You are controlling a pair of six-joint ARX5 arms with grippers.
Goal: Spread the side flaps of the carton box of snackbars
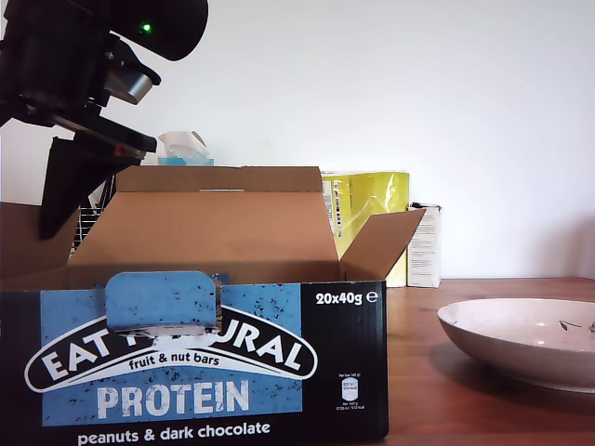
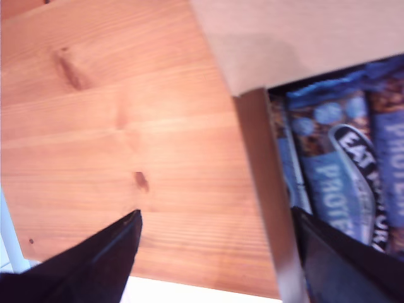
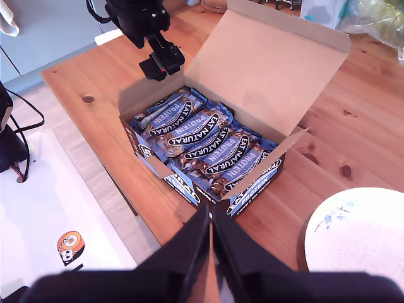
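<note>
The carton box of snackbars [image 1: 186,372] stands open at the exterior view's left, its wide lid panel [image 1: 218,223] raised behind. The side flap [image 1: 381,243] at that view's right leans outward. The other side flap [image 2: 265,189] stands nearly upright between the spread fingers [image 2: 95,265] of my first gripper [image 1: 65,200], which is open and straddles its edge. From the second wrist view that gripper [image 3: 161,63] hangs over the far flap [image 3: 139,98], beyond the rows of bars [image 3: 202,139]. My second gripper [image 3: 211,233] is shut on nothing, high above the near corner.
A white plate [image 1: 521,344] sits on the wooden table [image 1: 437,400] at the exterior view's right. Behind the box stand a yellow packet [image 1: 367,209], a slim white carton [image 1: 425,246] and a tissue box [image 1: 186,149]. The table edge [image 3: 113,183] runs close to the box.
</note>
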